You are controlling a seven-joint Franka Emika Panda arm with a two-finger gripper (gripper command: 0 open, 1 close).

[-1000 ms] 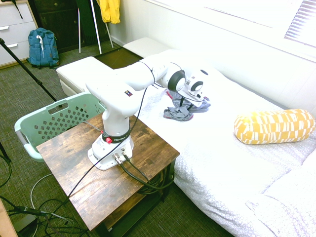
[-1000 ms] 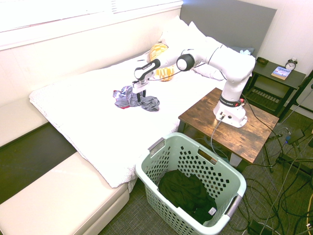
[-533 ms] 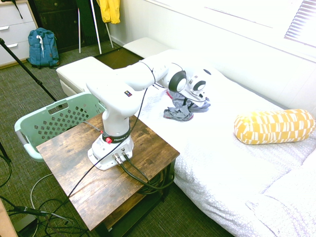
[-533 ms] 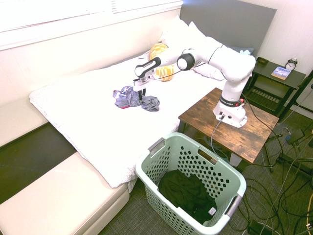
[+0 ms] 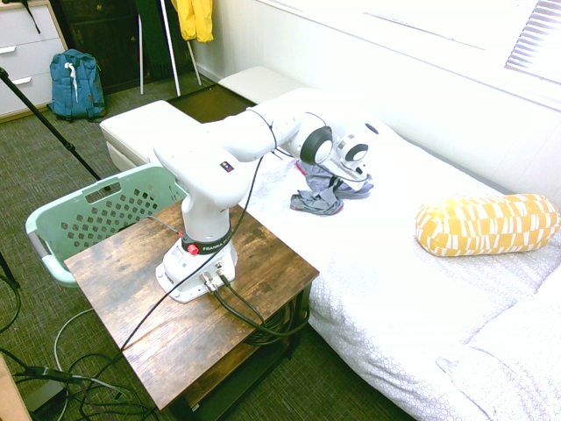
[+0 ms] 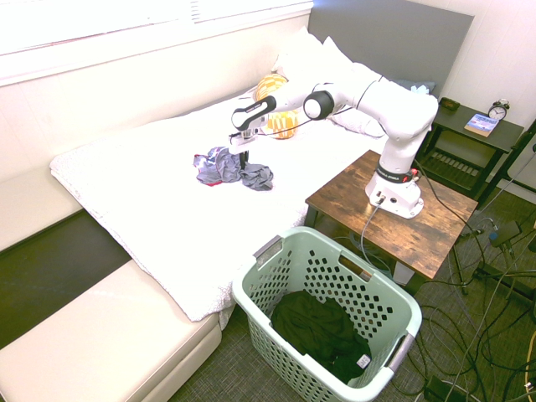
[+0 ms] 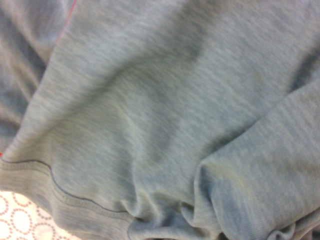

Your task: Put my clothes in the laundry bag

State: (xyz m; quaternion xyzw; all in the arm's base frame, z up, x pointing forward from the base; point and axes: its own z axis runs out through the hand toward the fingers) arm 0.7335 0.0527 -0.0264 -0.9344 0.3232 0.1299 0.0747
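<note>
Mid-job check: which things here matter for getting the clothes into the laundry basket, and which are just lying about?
Job:
- grey garment on the bed
- green basket on the floor
- hand, down on the garment

Lying about:
- yellow cushion
- blue backpack
- yellow jacket
- alarm clock
- book
- dark clothing already in the basket

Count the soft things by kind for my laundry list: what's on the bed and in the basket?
Grey garment on the bed: 1
Dark clothing in the basket: 1 heap; pieces cannot be told apart
Yellow cushion: 1
White pillows at the headboard: 2 at least
Total: 5
</note>
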